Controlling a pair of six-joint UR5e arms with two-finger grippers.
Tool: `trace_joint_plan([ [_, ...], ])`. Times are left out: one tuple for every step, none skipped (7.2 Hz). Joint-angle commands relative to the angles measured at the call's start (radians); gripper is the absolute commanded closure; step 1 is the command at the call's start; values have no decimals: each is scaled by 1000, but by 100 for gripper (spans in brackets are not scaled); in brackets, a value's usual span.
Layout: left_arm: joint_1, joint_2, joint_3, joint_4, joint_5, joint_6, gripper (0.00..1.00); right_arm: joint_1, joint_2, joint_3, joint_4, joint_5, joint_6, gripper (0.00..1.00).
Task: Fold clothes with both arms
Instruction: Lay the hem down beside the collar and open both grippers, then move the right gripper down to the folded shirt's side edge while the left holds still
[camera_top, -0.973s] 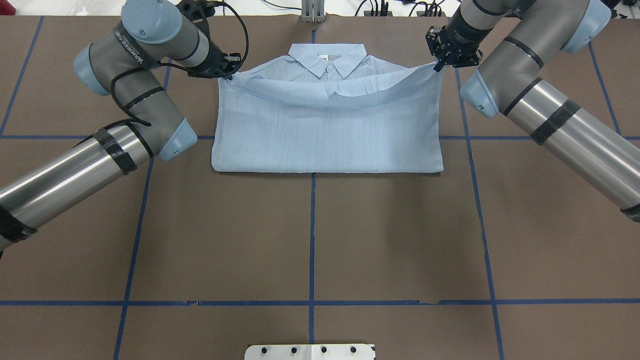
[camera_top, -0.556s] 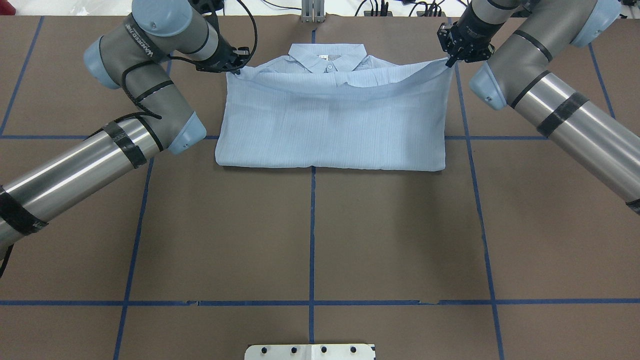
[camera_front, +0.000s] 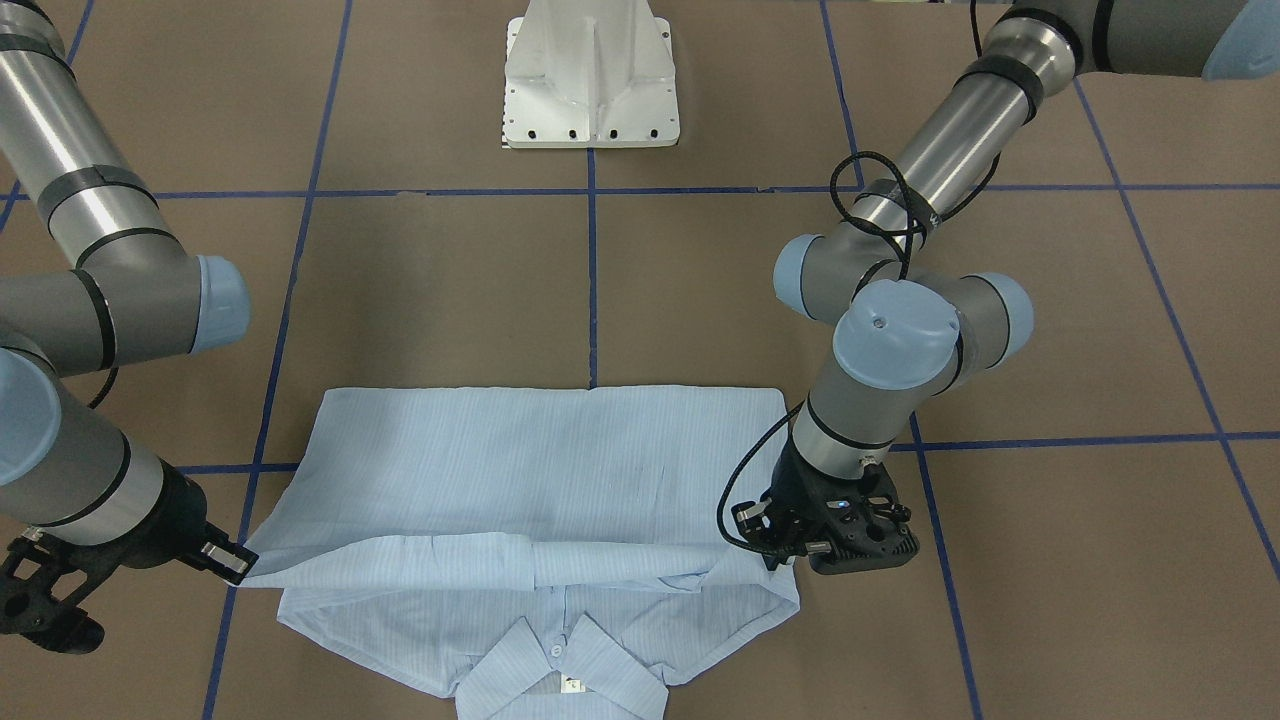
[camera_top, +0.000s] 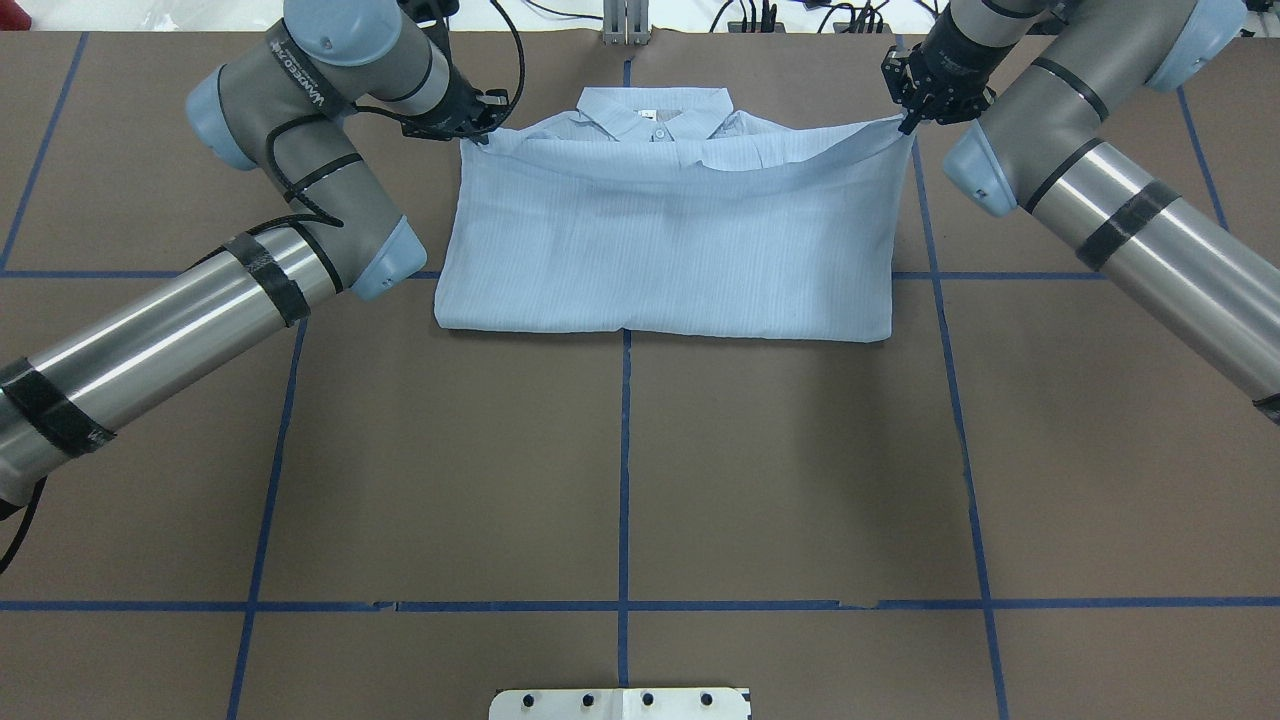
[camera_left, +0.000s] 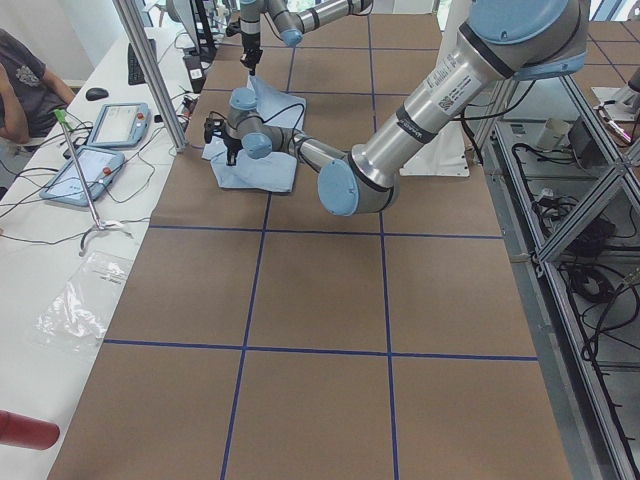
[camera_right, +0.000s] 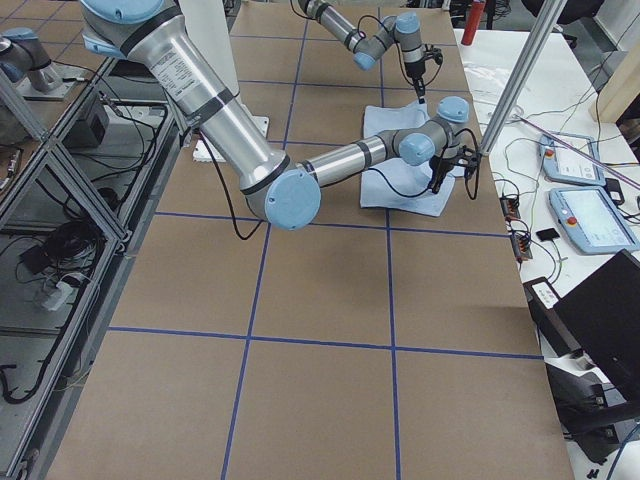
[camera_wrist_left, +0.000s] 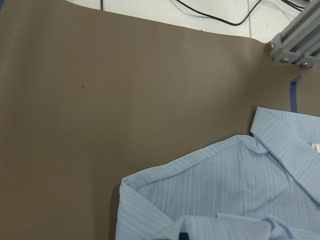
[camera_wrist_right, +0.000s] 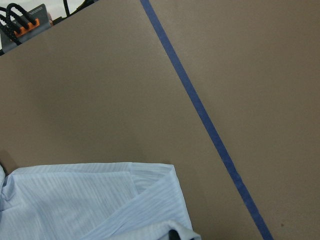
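Shirt (camera_top: 665, 240) lies upper centre of the overhead view, lower half doubled over the upper; left gripper (camera_top: 474, 134) and right gripper (camera_top: 906, 123) each pinch a raised corner, so lay-down and release remain.

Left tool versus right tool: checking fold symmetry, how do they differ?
The right tool hangs almost upright over its shirt corner; the left tool reaches in moderately tilted. The right tool holds its corner out past the layer beneath; the left tool's sits over it. Both are shut on the folded-over edge.
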Motion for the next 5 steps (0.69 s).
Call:
trace_joint_plan([
  [0,-2,2,-1,3,1,30,-9,5,-1,1,0,-2,69],
  [2,-3,2,0,20,-7,0,-34,3,1,1,-19,-5,1],
  [0,0,2,0,23,-4,0,-34,0,1,1,-22,-12,0],
  [-2,0,2,2,23,-3,0,-32,0,4,1,-19,-53,0],
  [-2,0,-4,3,23,-6,0,-34,-8,19,1,-16,-54,0],
])
